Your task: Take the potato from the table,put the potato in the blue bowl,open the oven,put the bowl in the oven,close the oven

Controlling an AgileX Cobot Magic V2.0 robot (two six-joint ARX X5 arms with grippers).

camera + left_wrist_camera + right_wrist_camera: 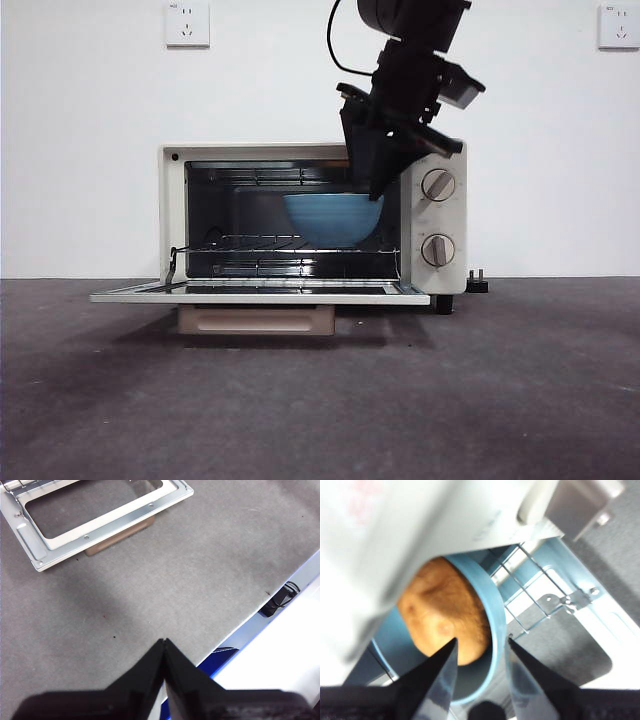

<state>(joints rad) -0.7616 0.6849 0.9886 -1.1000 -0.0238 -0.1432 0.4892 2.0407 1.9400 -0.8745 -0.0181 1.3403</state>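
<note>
Step in hand, as I judge it: setting the blue bowl (333, 219) on the rack inside the oven (312, 222). Door lies flat open. To do it well: lower until the bowl sits flat on the wires, part the jaws fully, then draw straight back, clear of rim and door frame.

Right pincer (481, 647) straddles the bowl's near rim, one jaw inside, one outside, narrow; whether it grips I cannot tell. Potato (444, 617) sits in the bowl, just beyond the inner jaw.

Left pincer (164, 644) waits over the surface (165, 580), jaws together.
</note>
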